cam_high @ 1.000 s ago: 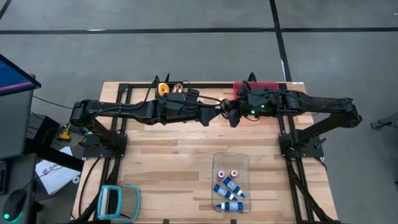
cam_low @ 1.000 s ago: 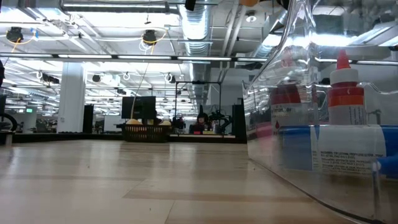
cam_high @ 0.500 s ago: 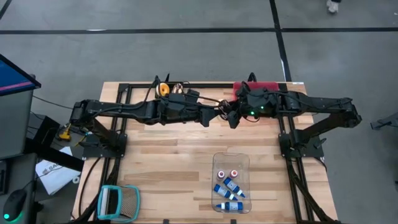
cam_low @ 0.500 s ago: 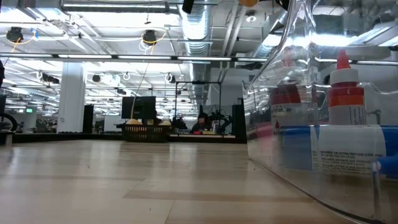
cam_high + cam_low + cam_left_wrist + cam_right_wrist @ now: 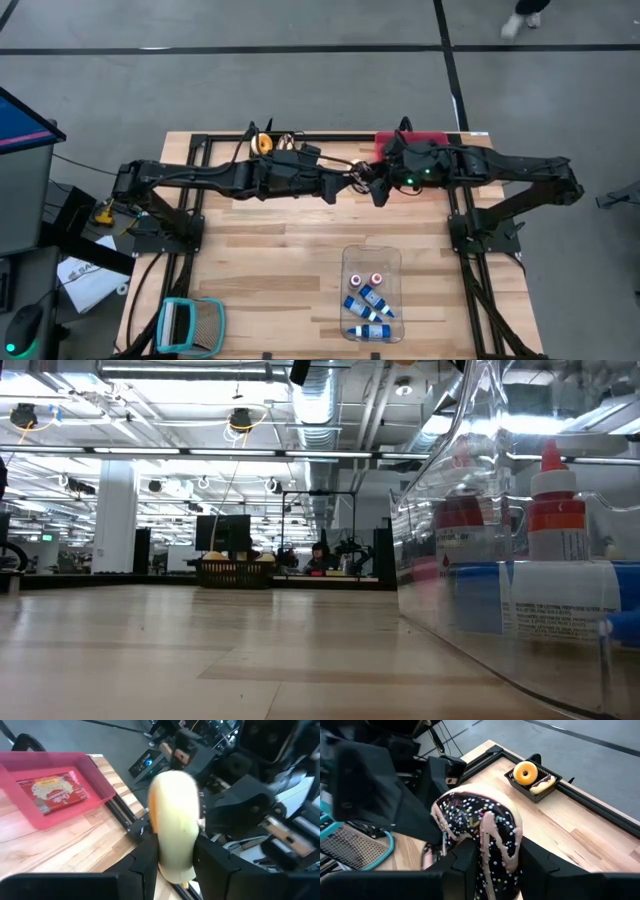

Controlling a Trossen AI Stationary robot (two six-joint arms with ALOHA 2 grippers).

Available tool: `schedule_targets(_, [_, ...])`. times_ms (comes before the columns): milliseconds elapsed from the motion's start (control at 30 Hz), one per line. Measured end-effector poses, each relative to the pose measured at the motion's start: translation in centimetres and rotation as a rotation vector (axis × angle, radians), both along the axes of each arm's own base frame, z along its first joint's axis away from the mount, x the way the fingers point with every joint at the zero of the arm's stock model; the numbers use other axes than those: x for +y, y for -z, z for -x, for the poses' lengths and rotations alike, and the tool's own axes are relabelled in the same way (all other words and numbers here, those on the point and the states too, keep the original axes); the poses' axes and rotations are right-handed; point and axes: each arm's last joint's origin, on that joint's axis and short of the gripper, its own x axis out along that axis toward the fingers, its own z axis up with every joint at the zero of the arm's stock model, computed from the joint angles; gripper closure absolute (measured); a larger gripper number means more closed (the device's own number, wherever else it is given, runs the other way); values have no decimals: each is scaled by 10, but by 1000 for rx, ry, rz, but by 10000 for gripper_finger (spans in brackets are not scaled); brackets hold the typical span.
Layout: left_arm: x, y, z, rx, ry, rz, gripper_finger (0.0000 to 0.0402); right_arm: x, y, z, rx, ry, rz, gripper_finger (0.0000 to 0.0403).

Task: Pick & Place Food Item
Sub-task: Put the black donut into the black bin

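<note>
A chocolate-iced donut with sprinkles (image 5: 480, 827) hangs in mid-air over the far middle of the table, small in the high view (image 5: 362, 181). Both arms meet at it. My left gripper (image 5: 175, 857) reaches in from the table's left and is shut on the donut, whose pale side (image 5: 175, 810) faces its camera. My right gripper (image 5: 489, 862) reaches in from the table's right and is shut on the same donut. In the low view only a dark tip of an arm shows at the top edge. My left gripper pinches the donut's lower part (image 5: 174, 854) between its two fingers (image 5: 145, 860), coming in about level from the table's left. The donut stands on edge above the fingers, lifted clear of the table. My right gripper pinches the iced donut's lower part (image 5: 487, 851) between its two fingers (image 5: 462, 857), slanting down from the table's right. The icing faces its camera and the donut is clear of the table.
A black tray with two more donuts (image 5: 262, 142) (image 5: 532, 775) sits at the far edge. A pink bin with a red packet (image 5: 55, 795) (image 5: 425, 140) lies far right. A clear box of bottles (image 5: 371, 295) (image 5: 530, 560) stands near right, a teal basket (image 5: 190, 325) near left.
</note>
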Motion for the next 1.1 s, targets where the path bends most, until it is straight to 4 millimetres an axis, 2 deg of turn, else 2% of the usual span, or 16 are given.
schedule_targets(333, [2,-11,12,-11,-40,-29,296,1,-9,10,-51,-1,-23,290])
schedule_targets(633, [0,-12,12,-7,-44,-33,296,1,-11,10,-77,4,-34,178])
schedule_targets(733, [1,-10,13,18,-61,-41,296,3,-11,10,-80,-1,-41,157])
schedule_targets(1100, [11,-12,33,131,-161,-89,296,13,-9,12,-67,-19,-73,154])
